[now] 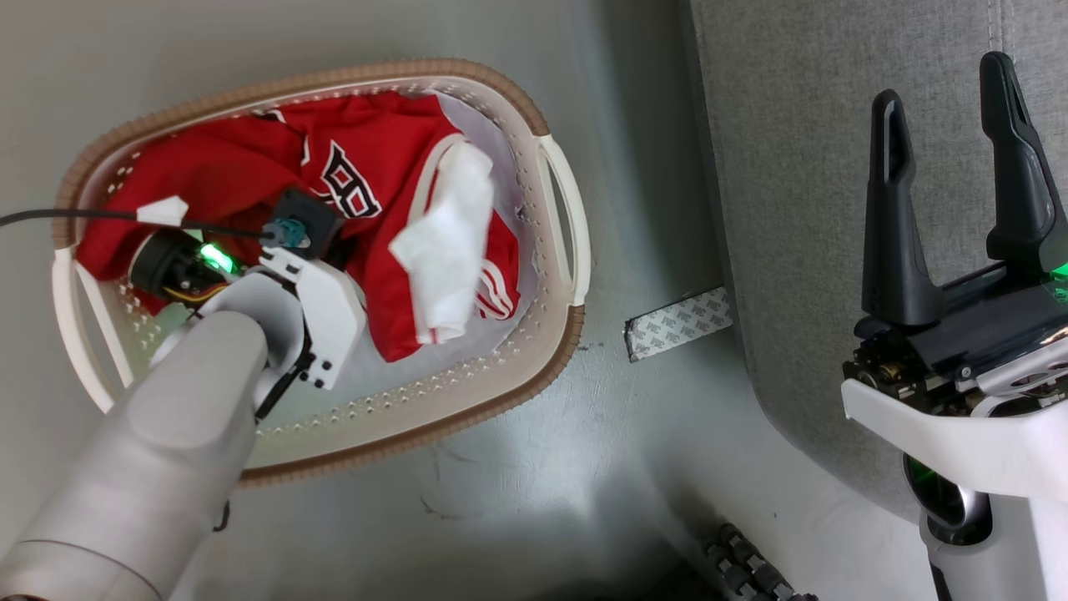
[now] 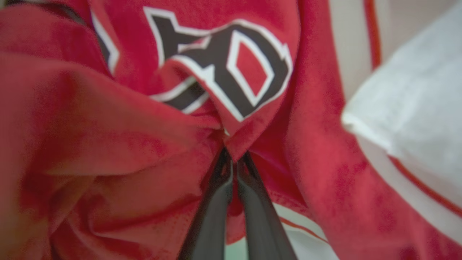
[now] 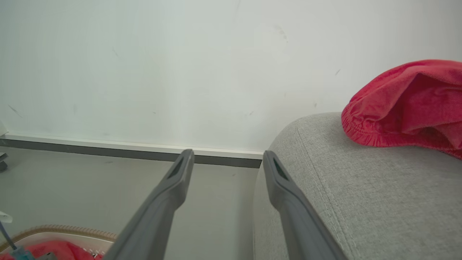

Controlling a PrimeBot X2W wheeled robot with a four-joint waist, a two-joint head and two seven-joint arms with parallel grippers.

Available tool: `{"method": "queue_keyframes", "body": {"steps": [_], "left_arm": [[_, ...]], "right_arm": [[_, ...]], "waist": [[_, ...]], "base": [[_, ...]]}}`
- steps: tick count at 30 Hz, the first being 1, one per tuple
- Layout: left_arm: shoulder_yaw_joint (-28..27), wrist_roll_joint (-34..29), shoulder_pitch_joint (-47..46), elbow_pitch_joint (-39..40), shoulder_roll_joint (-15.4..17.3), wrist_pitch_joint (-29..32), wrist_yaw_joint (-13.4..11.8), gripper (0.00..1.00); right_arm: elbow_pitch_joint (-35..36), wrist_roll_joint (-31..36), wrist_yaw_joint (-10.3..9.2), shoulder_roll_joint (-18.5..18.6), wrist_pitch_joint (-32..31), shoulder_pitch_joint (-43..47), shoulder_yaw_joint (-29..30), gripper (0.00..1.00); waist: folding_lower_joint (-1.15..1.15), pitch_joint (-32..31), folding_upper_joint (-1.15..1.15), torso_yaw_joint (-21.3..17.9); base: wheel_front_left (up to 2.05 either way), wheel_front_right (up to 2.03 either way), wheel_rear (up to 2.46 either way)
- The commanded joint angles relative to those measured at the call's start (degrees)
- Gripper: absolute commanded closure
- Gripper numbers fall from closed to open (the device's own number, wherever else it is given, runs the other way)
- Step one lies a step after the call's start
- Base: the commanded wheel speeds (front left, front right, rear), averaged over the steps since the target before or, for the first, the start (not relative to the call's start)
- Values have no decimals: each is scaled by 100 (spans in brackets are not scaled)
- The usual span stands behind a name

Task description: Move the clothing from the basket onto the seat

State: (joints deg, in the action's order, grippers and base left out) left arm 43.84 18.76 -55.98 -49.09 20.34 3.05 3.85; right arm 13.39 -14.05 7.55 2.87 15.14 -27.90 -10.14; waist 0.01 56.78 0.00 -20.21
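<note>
The left pincer (image 2: 234, 159) stands narrow, its two dark fingers almost together on a fold of the clothing (image 1: 250, 175), right under the black-and-white lettering. The step in hand looks like the lift out of the basket (image 1: 576, 325).

To do it well, I would raise straight up from the middle of the basket until the whole garment hangs free of the brown rim, and only then swing across. The pinch holds a small fold, so a slow rise suits it; a jerk could pull the cloth out of the fingers. The heap inside the basket is tangled, with a white patch (image 1: 450, 242) lying over the red on the side nearest the seat (image 1: 834, 209), so more than one piece may come up together. That is no harm if it all clears the rim.

The left forearm slants down into the basket from the near edge, wrist bent, with the pincer pointing down into the heap near the basket's middle.

The right pincer (image 1: 943, 79) is wide apart and holds nothing. It hovers well away from the basket, on the robot's right of it, over the edge of the seat, fingers pointing away from the robot.

A red garment (image 3: 408, 104) lies on the seat, far beyond the basket, so part of the task appears done.
</note>
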Motion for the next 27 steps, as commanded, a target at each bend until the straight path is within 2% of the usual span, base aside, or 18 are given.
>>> {"method": "queue_keyframes", "body": {"steps": [1, 6, 17, 27], "left_arm": [[3, 51, -45, -45, -4, -98, 45, 100], [16, 244, 79, -22, -197, -386, 155, 100], [49, 598, 498, 132, -712, -847, 242, 100], [-12, 996, 1126, 380, -1125, -1169, 219, 100]], "right_arm": [[3, 6, -13, 3, 1, 47, 38, 0], [-163, -13, -13, 3, 1, 49, 129, 0], [-614, 144, -13, 6, 1, 261, 409, 0], [-1130, 324, -13, 9, 1, 749, 690, 0]], "waist": [[-1, -32, 0, 4], [-1, -339, 0, 142], [-1, -1436, 0, 690], [-1, -2812, 0, 1311]], "base": [[0, 0, 0], [0, 0, 0], [0, 0, 0], [0, 0, 0]]}}
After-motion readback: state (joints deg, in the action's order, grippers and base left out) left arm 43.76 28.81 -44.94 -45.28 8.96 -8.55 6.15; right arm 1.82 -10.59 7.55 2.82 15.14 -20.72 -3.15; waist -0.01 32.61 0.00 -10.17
